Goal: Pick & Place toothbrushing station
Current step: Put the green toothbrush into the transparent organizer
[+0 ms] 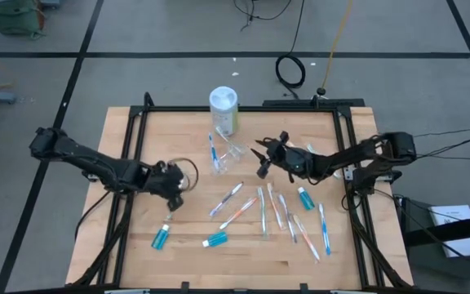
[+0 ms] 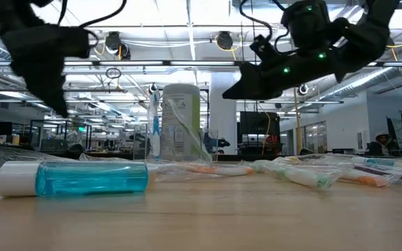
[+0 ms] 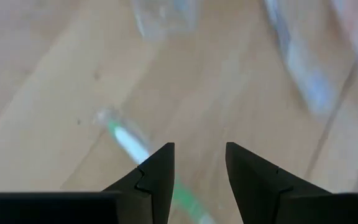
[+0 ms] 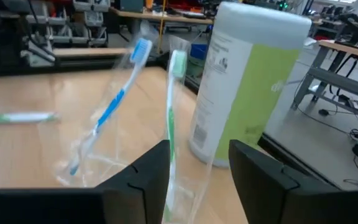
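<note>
right gripper (image 1: 261,158) above the table's (image 1: 121,237) middle, beside the toothbrushing station (image 1: 228,155).
the clear station stands near the table's far edge, just in front of the white canister (image 1: 223,109), with a blue toothbrush (image 4: 114,102) and a green toothbrush (image 4: 173,106) leaning in it. the right gripper's fingers are parted and grip nothing; the green brush shows between them. the left gripper (image 1: 172,198) hovers toward the left edge, fingers parted and empty. more wrapped toothbrushes (image 1: 288,216) and a blue tube (image 1: 161,237) lie toward the near edge.
</note>
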Controlling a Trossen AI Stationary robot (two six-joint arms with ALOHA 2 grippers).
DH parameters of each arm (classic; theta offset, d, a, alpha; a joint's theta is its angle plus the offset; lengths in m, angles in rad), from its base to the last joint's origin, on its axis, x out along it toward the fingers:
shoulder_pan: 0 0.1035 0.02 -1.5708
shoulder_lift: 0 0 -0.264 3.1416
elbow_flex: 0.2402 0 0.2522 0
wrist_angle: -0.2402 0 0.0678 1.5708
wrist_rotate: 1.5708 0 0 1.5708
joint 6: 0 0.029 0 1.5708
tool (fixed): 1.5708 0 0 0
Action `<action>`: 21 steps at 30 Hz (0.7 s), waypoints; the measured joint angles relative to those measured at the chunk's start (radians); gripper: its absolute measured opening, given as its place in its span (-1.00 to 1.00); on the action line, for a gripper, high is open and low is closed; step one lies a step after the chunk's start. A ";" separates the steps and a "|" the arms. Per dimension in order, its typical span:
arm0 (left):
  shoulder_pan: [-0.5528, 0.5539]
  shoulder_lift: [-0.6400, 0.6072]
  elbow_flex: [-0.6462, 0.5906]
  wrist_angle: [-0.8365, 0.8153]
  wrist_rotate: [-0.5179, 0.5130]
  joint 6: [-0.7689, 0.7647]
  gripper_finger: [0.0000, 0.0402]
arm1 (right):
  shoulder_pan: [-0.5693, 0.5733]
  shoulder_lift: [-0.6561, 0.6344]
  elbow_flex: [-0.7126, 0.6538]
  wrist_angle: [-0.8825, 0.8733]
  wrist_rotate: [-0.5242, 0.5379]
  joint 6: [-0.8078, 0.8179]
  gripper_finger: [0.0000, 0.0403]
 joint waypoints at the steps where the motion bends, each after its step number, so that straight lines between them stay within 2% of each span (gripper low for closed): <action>1: -0.012 0.015 -0.001 -0.019 0.014 0.077 -0.26 | 0.000 -0.006 -0.011 0.007 0.000 0.002 -0.21; 6: -0.071 0.094 -0.001 -0.029 0.019 0.639 -0.26 | -0.001 -0.011 -0.061 0.030 0.000 0.004 -0.21; 10: -0.089 0.163 0.000 -0.028 0.039 0.950 -0.26 | -0.001 -0.013 -0.068 0.035 0.000 0.004 -0.21; 13: -0.099 0.230 0.000 -0.052 0.072 1.104 -0.26 | 0.000 -0.013 -0.068 0.036 0.000 0.004 -0.21; 16: -0.116 0.276 -0.001 -0.091 0.043 1.210 -0.26 | 0.000 -0.013 -0.068 0.034 0.000 0.004 -0.21; 21: -0.147 0.306 0.013 -0.116 0.034 1.299 -0.26 | 0.000 -0.013 -0.068 0.035 -0.001 0.004 -0.21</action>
